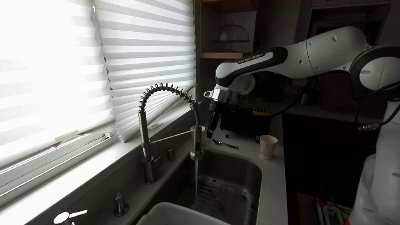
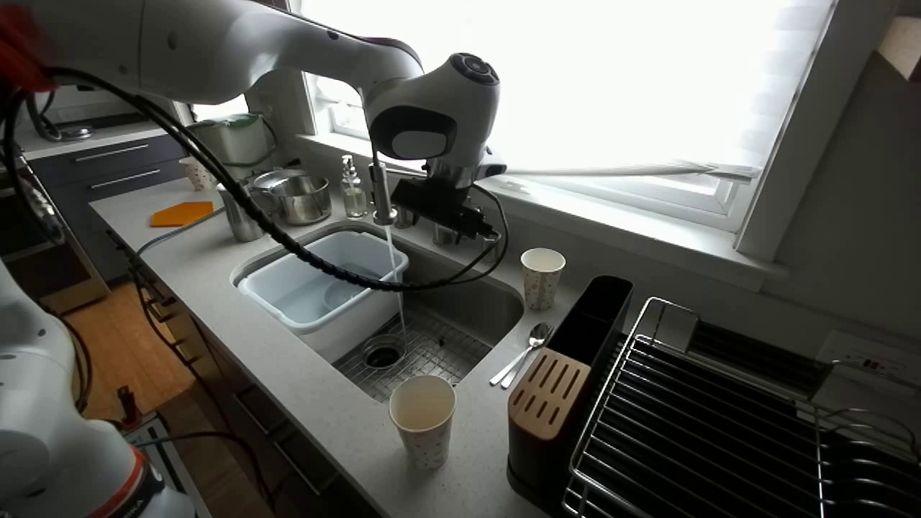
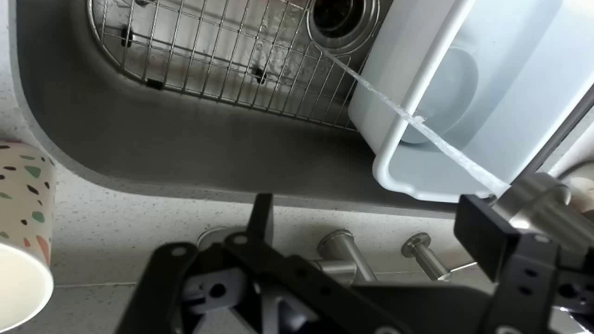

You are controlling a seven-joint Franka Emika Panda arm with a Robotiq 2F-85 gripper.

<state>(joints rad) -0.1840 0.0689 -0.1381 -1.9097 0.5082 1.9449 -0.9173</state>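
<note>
My gripper (image 3: 371, 222) is open, its fingers wide apart with nothing between them. It hangs above the counter's window side, near the faucet's spray head (image 1: 197, 147), in both exterior views. In the wrist view the right finger (image 3: 482, 236) overlaps the spray head (image 3: 533, 199); whether they touch I cannot tell. A thin stream of water (image 2: 394, 266) runs from it into the steel sink (image 3: 185, 148). Part of the sink holds a white tub (image 3: 394, 93) with water and a round shape inside. A speckled paper cup (image 3: 25, 208) stands at the wrist view's left edge.
Two paper cups flank the sink's end: a near cup (image 2: 423, 424) and a window-side cup (image 2: 542, 277). Between them lie a spoon and fork (image 2: 529, 352). A black utensil holder (image 2: 547, 392) and a dish rack (image 2: 691, 410) stand beyond. Pots (image 2: 302, 201) and a soap bottle (image 2: 352, 191) sit opposite.
</note>
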